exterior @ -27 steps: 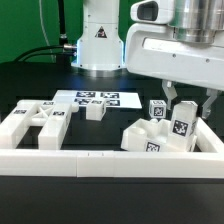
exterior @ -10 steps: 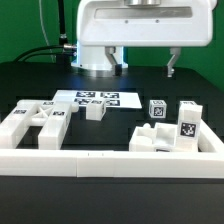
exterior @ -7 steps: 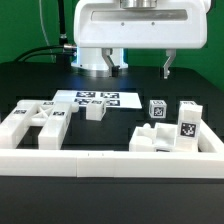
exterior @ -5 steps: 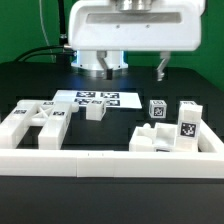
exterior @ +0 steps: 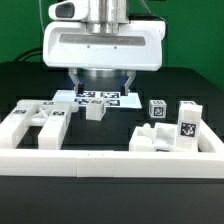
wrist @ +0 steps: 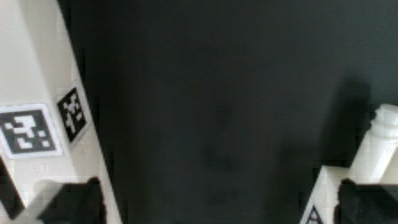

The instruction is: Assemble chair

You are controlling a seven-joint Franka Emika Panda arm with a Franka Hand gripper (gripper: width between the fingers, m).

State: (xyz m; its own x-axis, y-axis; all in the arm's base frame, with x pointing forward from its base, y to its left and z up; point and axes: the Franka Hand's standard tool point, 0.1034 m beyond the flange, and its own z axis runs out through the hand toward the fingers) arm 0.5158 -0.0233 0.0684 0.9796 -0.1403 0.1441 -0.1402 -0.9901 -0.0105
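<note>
The pincer [exterior: 102, 82] hangs over the far middle of the black table [exterior: 25, 85], close to the marker board [exterior: 98, 98]. It is spread wide and grips nothing; only bare table shows between its fingertips [wrist: 71, 203]. The chair [exterior: 178, 128] lies unbuilt in loose white tagged pieces. A left group [exterior: 35, 122] sits at the exterior view's left and a right group [exterior: 150, 140] at the exterior view's right. A cube [exterior: 157, 108] stands just behind the right group. A small block [exterior: 95, 111] sits by the marker board's near edge. A long white rail [exterior: 110, 160] runs along the near side.
</note>
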